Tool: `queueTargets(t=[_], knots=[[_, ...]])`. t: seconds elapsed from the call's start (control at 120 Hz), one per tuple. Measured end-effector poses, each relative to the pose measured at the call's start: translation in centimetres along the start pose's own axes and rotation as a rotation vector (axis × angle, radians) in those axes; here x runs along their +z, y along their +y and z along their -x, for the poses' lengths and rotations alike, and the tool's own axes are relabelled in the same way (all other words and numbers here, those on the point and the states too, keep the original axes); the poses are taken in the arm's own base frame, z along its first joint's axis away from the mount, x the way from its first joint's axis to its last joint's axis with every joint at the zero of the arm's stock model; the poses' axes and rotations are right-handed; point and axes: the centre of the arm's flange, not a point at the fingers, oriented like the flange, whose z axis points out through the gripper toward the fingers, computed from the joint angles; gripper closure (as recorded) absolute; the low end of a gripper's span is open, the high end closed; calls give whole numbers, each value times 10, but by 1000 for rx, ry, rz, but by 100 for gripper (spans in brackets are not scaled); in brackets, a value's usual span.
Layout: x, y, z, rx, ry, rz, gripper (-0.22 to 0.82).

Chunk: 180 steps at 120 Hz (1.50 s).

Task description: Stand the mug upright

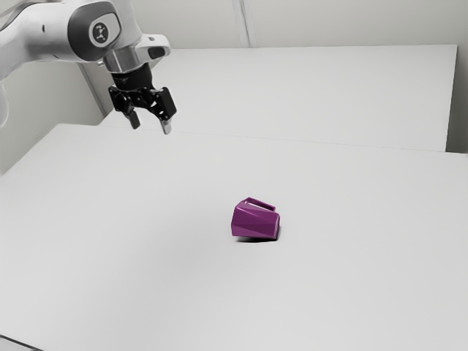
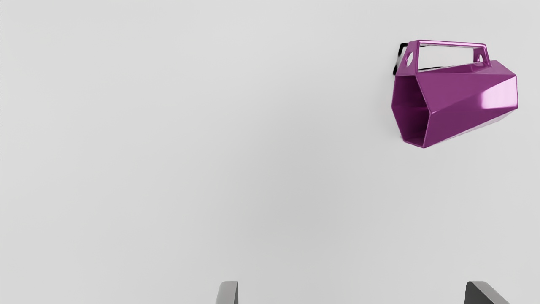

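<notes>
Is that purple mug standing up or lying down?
It's tipped over: the mug lies on its side on the table, its open mouth facing sideways, not up.

Soft light is falling across a white table (image 1: 110,256). Beyond the table, a flat white panel (image 1: 314,88) is stretching; farther behind the table, a pale wall (image 1: 351,22) is bearing a narrow strip (image 1: 245,22).

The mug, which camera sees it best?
The wrist view: it looks into the open mouth of the mug and shows its handle clearly. The exterior view shows the mug smaller, lying on its side on the table, its inside hidden.
</notes>
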Motion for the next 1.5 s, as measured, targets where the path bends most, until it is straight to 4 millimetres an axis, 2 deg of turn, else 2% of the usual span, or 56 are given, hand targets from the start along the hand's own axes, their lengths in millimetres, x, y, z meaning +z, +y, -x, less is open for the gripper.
queueTargets(t=[0.192,0.283,0.425,0.525,0.6,0.883,1.108,1.367,1.5], knots=[[5,-7,-5,-11,-6,2,2],[10,-4,-11,-7,-1,17,2],[20,21,-20,29,17,60,2],[32,43,-23,56,21,97,2],[42,51,-24,61,21,127,2],[107,39,-26,-10,20,274,3],[152,47,-26,-38,46,391,3],[192,42,-35,-69,89,485,3],[225,42,-33,-102,92,558,3]])
